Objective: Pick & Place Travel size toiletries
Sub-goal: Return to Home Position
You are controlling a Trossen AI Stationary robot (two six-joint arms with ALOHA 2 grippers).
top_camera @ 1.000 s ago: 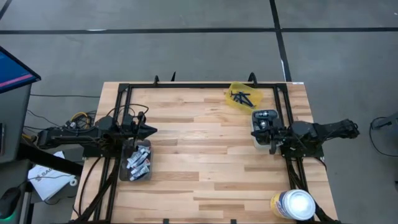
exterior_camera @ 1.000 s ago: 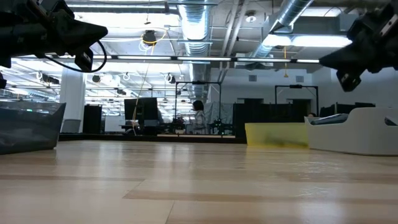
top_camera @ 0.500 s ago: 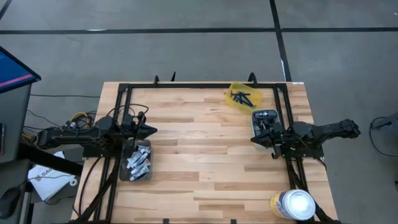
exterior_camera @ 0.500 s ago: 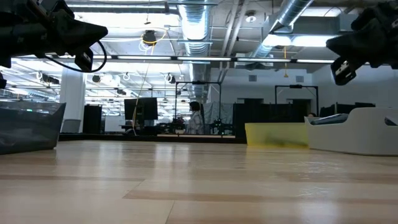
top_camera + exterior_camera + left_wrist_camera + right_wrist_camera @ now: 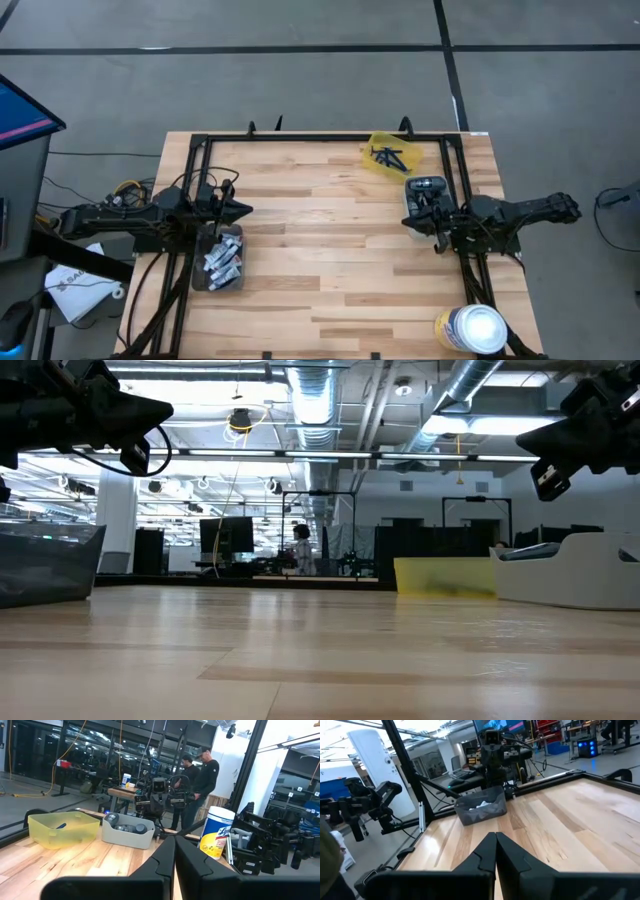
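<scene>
The right gripper (image 5: pixel 408 222) is held closed on nothing, its fingers pressed together in the right wrist view. It is raised above the table (image 5: pixel 320 230), just beside the pale grey bin (image 5: pixel 409 198), at the corner facing the table's middle. The left gripper (image 5: pixel 243 210) is likewise closed and empty, and is held over the far end of the dark bin (image 5: pixel 200 272) at the left side.

The toiletries are sorted into three bins, none touched by either gripper. Dark blue razors (image 5: pixel 385 156) are heaped crosswise in the yellow bin (image 5: pixel 406 166), which is set just beyond the pale grey bin. Dark grey pods (image 5: pixel 430 186) are kept in the pale grey bin. White-and-blue tubes (image 5: pixel 222 258) are piled in the dark bin, well apart from the right gripper.

One white-lidded canister (image 5: pixel 470 330) is stood at the table's near right corner, just inside the picture's edge.

No pile can be counted piece by piece. Part of the pale grey bin is hidden by the right arm. Two people (image 5: pixel 200 775) are seen standing beyond the table.
</scene>
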